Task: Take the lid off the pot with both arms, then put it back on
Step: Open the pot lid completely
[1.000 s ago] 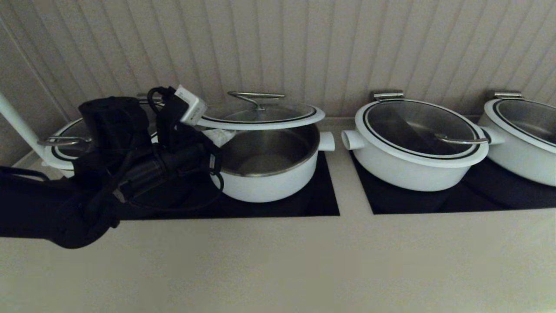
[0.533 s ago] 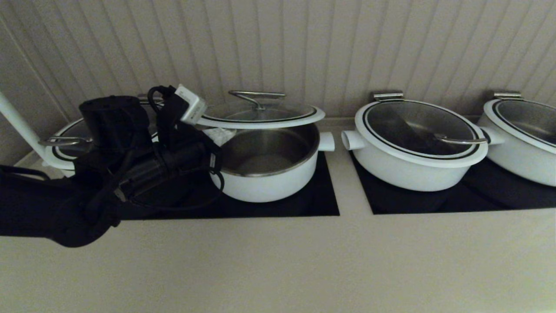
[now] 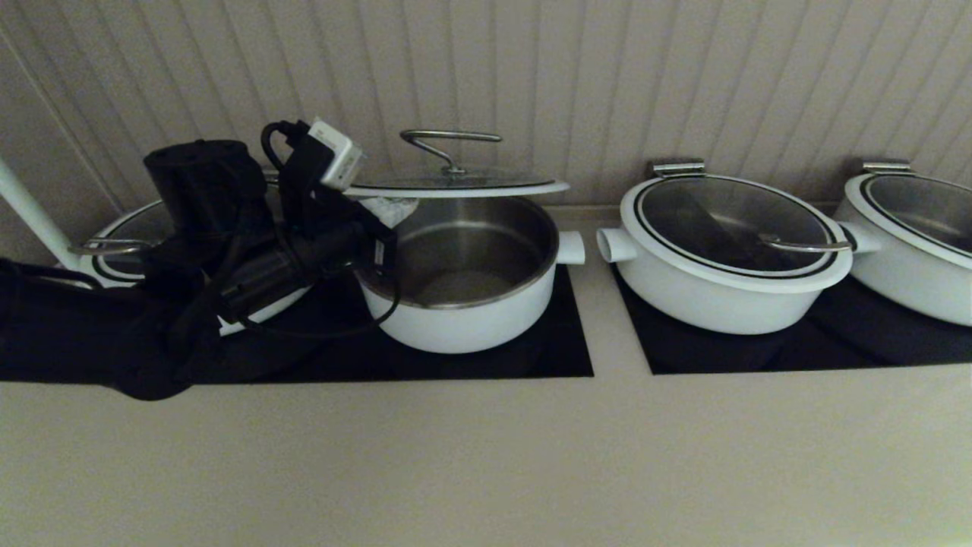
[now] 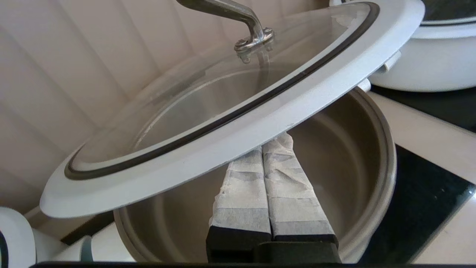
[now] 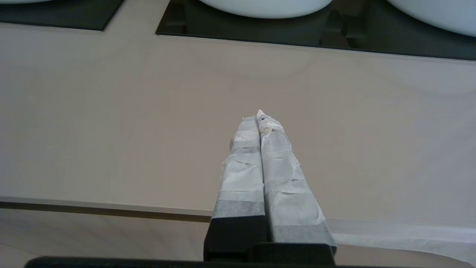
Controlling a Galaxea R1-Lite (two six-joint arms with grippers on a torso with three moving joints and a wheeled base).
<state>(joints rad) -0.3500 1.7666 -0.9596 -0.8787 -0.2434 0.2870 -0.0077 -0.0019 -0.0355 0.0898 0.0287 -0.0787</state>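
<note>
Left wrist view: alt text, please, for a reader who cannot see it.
The lid rests tilted on the shut left gripper, raised above the open pot. Its steel handle rises from the centre; another white pot stands beyond.

Lid (image 3: 456, 184) above pot (image 3: 463, 304); similar-sized pot (image 3: 729, 258) to its right
</note>
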